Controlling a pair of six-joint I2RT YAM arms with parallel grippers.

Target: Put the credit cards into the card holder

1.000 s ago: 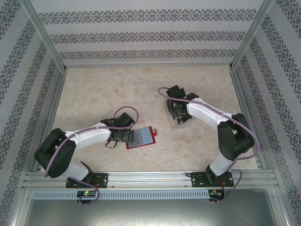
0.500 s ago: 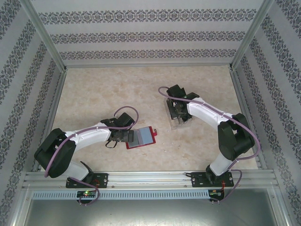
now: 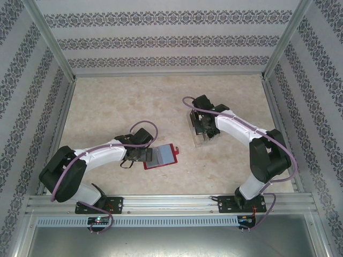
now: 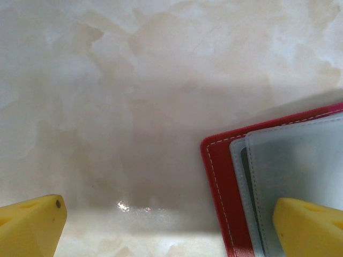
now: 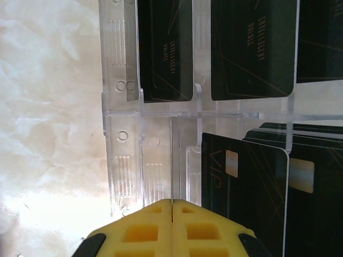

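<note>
The right gripper (image 3: 202, 127) (image 5: 171, 227) has its yellow fingers (image 5: 139, 235) pressed flat together, with only a hairline seam between them. I cannot tell whether anything thin is pinched in that seam. It hangs over a clear plastic stand (image 3: 208, 140) (image 5: 126, 160), with its tips at the stand's near wall. Straight ahead of the seam, a thin clear divider (image 5: 172, 155) runs away from the tips. Just to the right of the fingers, black cards (image 5: 246, 187) stand one behind another. The front one bears gold lettering and a small pale chip. Further ahead, past a cross wall of the stand, more of them sit in the far slots. To the left of the fingers lies the bare marbled table (image 5: 48, 134).

The left gripper (image 3: 142, 156) (image 4: 169, 219) is spread wide, low over the table. Its left finger is above bare surface and its right finger above the red wallet (image 3: 163, 158) (image 4: 217, 176). The wallet lies open and flat, with one rounded corner between the two fingers, nearer the right one. The rest of it stretches off to the gripper's right. Pale grey sleeves (image 4: 295, 166) lie stacked on its red inside. In the overhead view, the wallet lies well apart from the right gripper and the stand.
</note>
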